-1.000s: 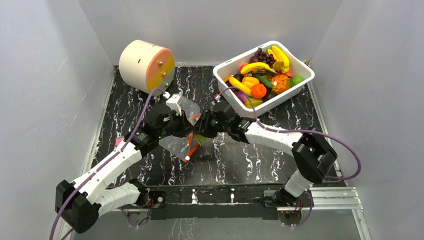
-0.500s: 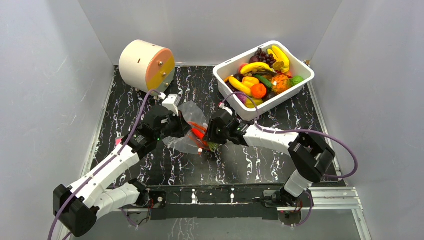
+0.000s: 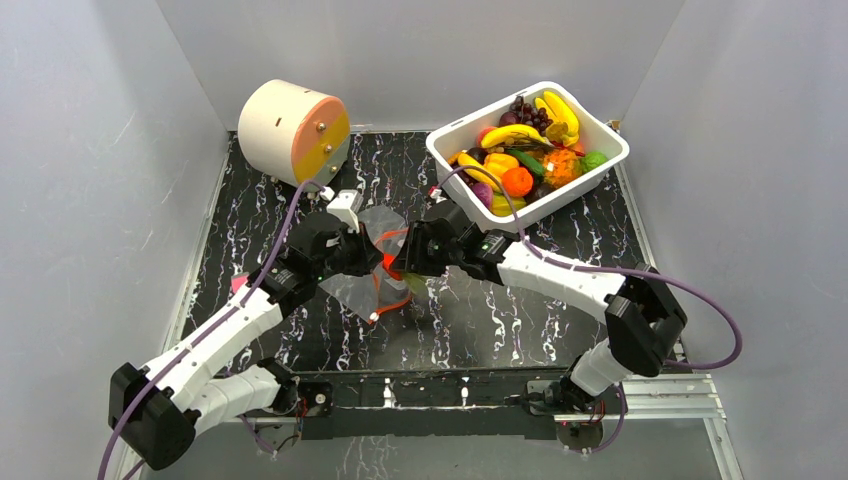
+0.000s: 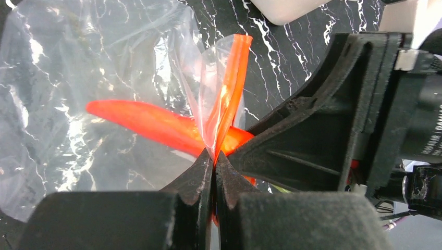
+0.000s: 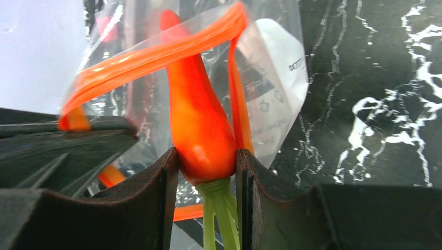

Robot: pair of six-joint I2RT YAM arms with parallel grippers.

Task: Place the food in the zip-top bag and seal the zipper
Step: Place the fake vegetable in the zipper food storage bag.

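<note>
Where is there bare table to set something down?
Bare table: between the cylinder and the white tub, and along the near edge. Crowded mid-table: left gripper pinches the bag, right gripper holds a carrot in its mouth.

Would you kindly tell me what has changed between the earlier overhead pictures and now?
The right gripper has nudged the toy carrot tip-first into the mouth of the zip-top bag. The zipper, which hung as a straight strip, now forms an open loop. Unchanged: the left gripper stays shut on the zipper, the right gripper keeps the toy carrot, and the white tub has not moved.
</note>
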